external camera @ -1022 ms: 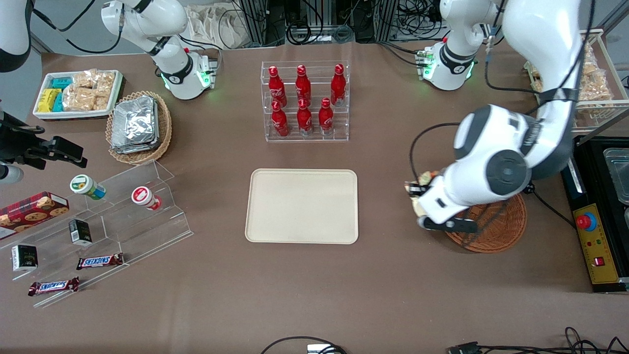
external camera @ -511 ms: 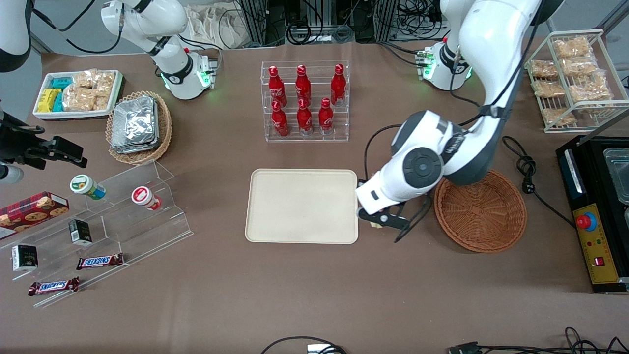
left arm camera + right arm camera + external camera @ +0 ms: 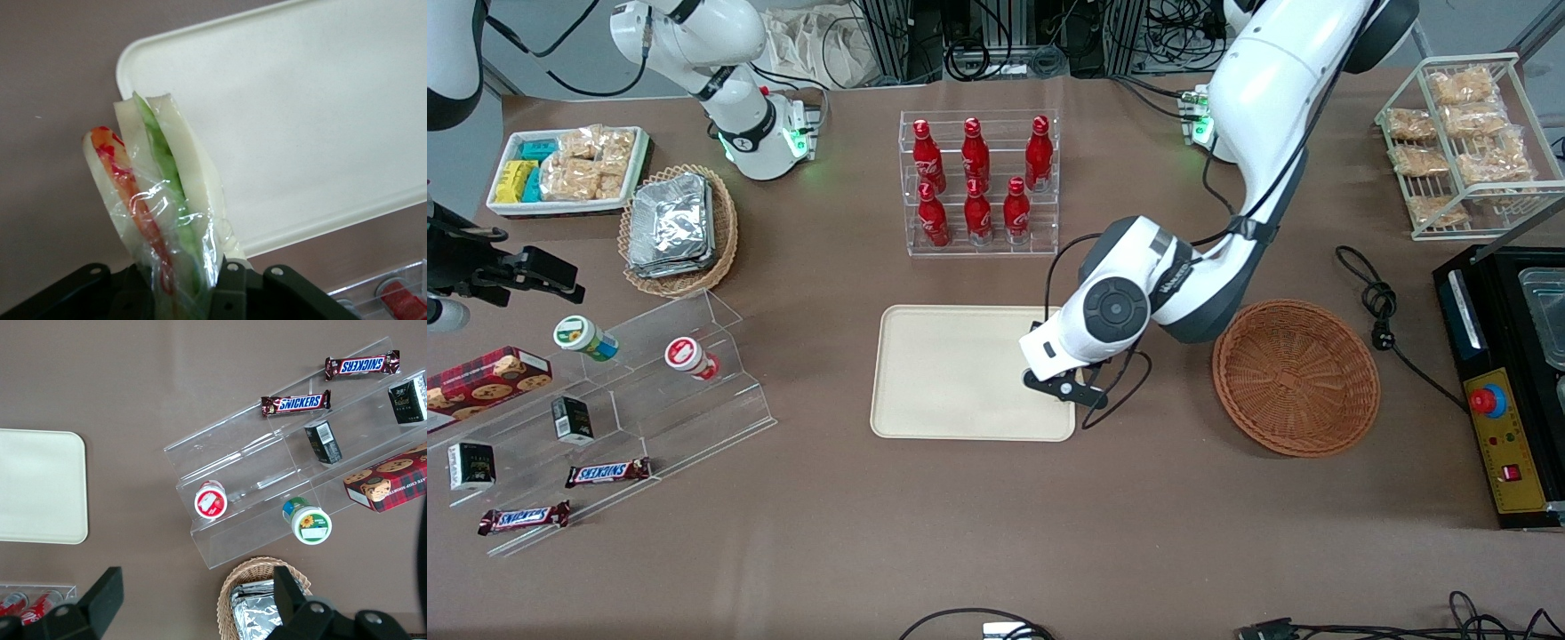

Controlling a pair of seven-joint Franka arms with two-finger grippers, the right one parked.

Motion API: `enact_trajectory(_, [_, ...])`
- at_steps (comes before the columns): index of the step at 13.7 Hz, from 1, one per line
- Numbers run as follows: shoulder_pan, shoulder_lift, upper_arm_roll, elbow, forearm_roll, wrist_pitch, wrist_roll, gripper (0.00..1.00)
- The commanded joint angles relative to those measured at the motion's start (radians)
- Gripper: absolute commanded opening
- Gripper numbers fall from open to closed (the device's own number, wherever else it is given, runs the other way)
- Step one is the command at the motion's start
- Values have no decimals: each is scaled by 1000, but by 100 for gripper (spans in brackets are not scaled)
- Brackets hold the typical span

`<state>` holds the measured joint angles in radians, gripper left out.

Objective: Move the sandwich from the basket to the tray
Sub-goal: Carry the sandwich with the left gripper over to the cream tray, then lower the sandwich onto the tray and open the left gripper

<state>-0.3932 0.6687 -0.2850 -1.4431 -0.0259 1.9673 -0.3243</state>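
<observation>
Left gripper (image 3: 1060, 388) pinching the wrapped sandwich (image 3: 157, 200) hangs above the tray (image 3: 943, 373) edge nearest the wicker basket (image 3: 1296, 378); sandwich points tray-inward.

left arm bent low, wrist down; sandwich (image 3: 1069, 388) clamped w/ fingers (image 3: 227, 293) closed.

White arm (image 3: 1263, 89), grey joints, black gripper (image 3: 1060, 388)

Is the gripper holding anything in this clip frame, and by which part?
Yes. The gripper is shut on the plastic-wrapped sandwich, pinching one end of the wedge so the rest sticks out past the fingers, over the corner of the tray.
</observation>
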Motion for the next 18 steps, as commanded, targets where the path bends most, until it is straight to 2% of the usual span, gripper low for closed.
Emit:
enact_trajectory(1, [-19,58,10,33,6,34,-27,0])
enact_trajectory(6, [-30,110,10,32,7,114,-22,1])
enact_trajectory(9, [-30,134,10,30,7,131,-16,8])
enact_trajectory(10, [-30,138,10,30,7,131,-15,34])
enact_trajectory(11, [-30,141,10,30,7,133,-19,71])
enact_trajectory(12, [-30,141,10,29,7,134,-28,80])
enact_trajectory(13, [-30,141,10,29,7,146,-27,100])
enact_trajectory(18, [-15,118,20,46,9,156,-22,100])
